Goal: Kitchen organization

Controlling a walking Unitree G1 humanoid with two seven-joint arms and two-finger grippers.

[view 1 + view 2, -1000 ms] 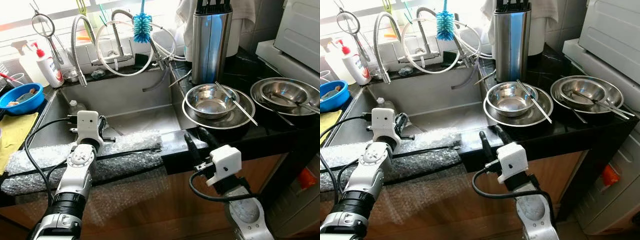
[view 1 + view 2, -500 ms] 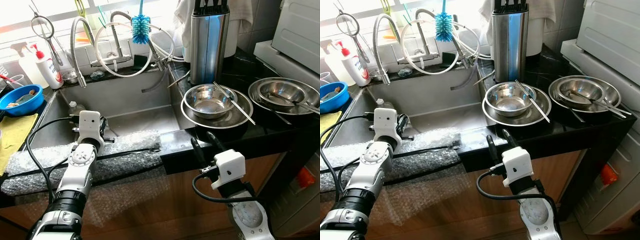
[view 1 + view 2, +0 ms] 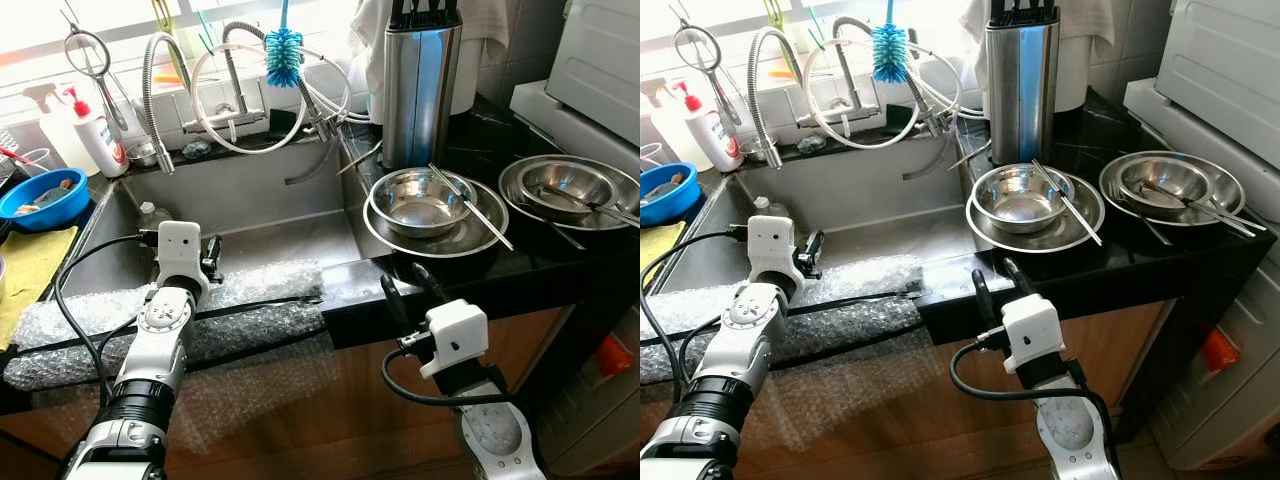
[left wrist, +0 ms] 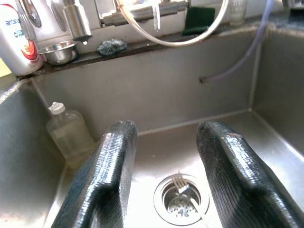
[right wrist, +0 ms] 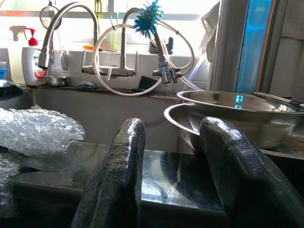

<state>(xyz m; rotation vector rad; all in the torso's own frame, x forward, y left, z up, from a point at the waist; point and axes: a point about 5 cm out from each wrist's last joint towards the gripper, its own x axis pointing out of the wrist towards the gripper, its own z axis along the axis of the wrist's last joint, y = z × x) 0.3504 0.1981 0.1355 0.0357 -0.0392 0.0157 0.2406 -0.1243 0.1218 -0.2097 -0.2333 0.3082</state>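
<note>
Right gripper (image 3: 408,287) dipped slightly toward counter (image 3: 520,270) edge, jaws apart, empty; left gripper (image 4: 164,156) over sink (image 4: 142,95), jaws apart.

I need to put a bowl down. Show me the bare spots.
Free: the sink floor between the small bottle and the counter; the wet counter edge ahead of the right hand. Crowded: the counter with the nested steel bowls and the knife block.

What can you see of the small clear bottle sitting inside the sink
The small bottle is clear plastic with a white cap, holding a pale yellowish liquid. It stands upright on the floor of the steel sink, in the back corner on the robot's left, close against the walls. It appears closed. The left gripper hangs open above the basin, apart from it.
</note>
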